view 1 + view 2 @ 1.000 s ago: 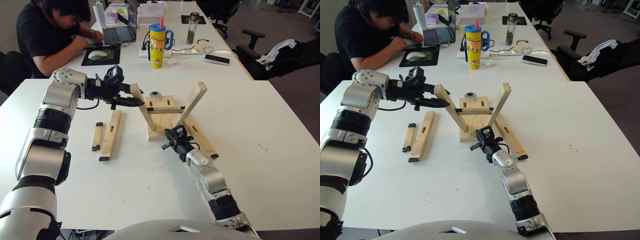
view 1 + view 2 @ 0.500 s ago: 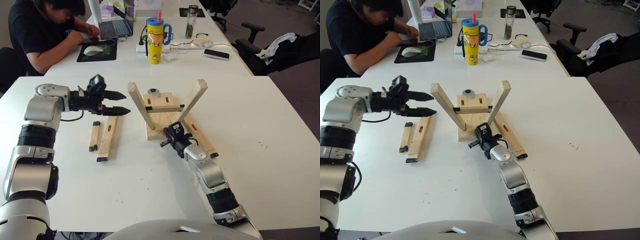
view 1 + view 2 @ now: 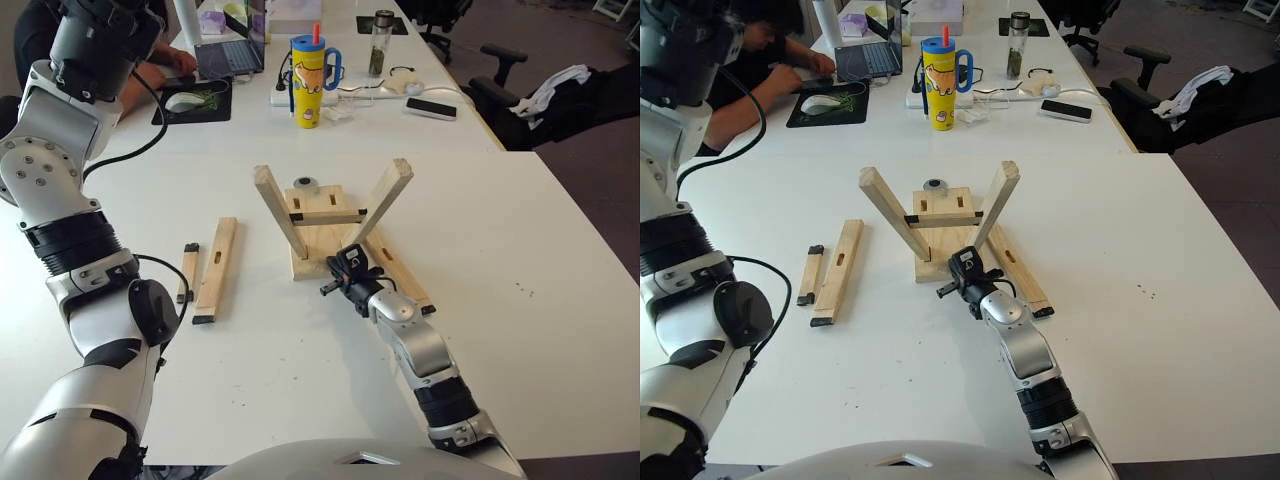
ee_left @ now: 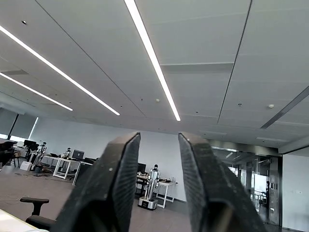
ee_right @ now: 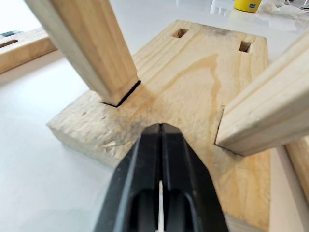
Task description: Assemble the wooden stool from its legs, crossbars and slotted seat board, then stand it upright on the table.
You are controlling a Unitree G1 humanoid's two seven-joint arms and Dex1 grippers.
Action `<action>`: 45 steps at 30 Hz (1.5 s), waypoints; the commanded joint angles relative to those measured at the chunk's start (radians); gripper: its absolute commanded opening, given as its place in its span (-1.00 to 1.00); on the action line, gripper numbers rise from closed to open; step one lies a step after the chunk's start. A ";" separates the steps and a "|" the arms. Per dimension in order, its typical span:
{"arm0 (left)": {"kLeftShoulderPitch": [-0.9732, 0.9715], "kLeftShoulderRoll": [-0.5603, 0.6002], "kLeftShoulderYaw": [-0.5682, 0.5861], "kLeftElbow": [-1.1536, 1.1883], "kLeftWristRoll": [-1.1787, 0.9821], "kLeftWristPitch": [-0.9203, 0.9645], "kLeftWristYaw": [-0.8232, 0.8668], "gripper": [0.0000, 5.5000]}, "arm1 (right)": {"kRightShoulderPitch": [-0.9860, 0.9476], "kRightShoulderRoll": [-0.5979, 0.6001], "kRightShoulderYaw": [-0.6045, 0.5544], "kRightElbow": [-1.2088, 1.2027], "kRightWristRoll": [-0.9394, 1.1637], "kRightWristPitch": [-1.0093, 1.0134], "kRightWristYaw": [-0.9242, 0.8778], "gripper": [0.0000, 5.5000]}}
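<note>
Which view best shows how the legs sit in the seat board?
Right wrist view: the seat board is close up, both legs seated, two slots empty. The eye views show it small, partly behind the legs. The left wrist view faces the ceiling.

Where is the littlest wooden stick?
In the left eye view the short crossbar lies flat on the left side of the table, beside a loose slotted leg, left of the seat board.

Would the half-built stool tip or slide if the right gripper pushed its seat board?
Probably slides rather than tips: the seat board lies flat on the table. The two legs splay upward, only slotted in, so pushing those might loosen them. Bare wood looks stiff.
</note>
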 commanded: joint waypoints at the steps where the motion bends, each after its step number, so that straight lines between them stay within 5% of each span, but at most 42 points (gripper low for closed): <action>1: 0.270 -0.008 -0.385 -0.013 0.320 0.010 0.050 -0.77 | 0.079 -0.006 0.048 0.079 -0.007 0.081 0.020 -1.00; 5: 0.438 -0.003 -0.536 0.013 0.479 -0.008 0.104 -0.99 | 0.075 -0.001 0.056 0.091 -0.016 0.115 0.011 -1.00; 17: -0.018 -0.044 -0.140 -0.103 0.258 -0.226 0.228 -0.99 | 0.065 -0.005 0.047 0.127 -0.015 0.103 0.006 -1.00; 20: 0.097 -0.078 -0.192 -0.176 0.248 -0.139 0.276 -0.99 | 0.069 -0.005 0.041 0.123 -0.014 0.102 0.002 -1.00; 24: 0.433 -0.109 -0.466 -0.149 0.424 0.006 0.384 -0.99 | 0.068 -0.007 0.041 0.113 -0.011 0.108 0.003 -1.00; 27: 0.515 -0.128 -0.538 -0.063 0.542 -0.038 0.424 -0.99 | 0.065 -0.003 0.042 0.110 -0.010 0.112 0.003 -1.00; 36: 0.413 -0.170 -0.344 -0.209 0.682 -0.404 0.591 -0.99 | 0.040 0.010 0.034 0.101 0.015 0.061 0.029 -1.00; 45: 0.774 -0.212 -0.368 -0.543 0.782 -0.318 0.709 -0.99 | -0.063 0.064 0.027 0.171 0.018 0.026 0.024 -1.00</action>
